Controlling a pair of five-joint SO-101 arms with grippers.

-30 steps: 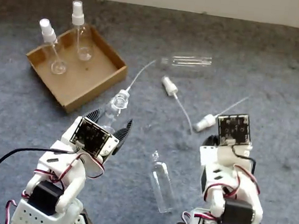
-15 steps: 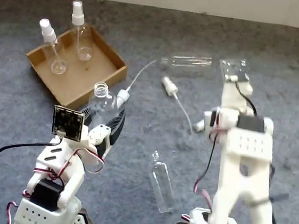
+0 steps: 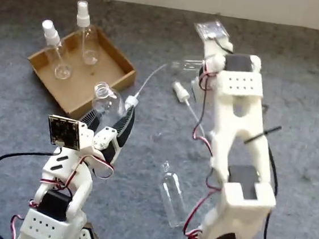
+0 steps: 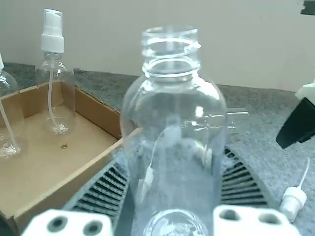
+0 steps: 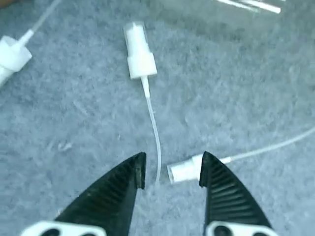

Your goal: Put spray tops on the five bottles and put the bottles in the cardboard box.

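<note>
Two capped bottles (image 3: 83,31) upright in the cardboard box (image 3: 92,81), one open bottle (image 3: 105,99) neck-up just outside it.

Clear bottle (image 3: 106,98) in left gripper (image 3: 111,118)

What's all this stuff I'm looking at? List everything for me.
Carpet: one, grey, under everything.
Cardboard box: one, brown, far left on the carpet.
Capped bottles: two, clear, upright in the box.
Held bottle: one, clear, uncapped, in the left tool.
Lying bottles: two, clear, on the carpet.
Loose spray tops: three, white, on the carpet.
Left tool: one, black, shut on the held bottle.
Right tool: one, black, open above a spray top.
</note>
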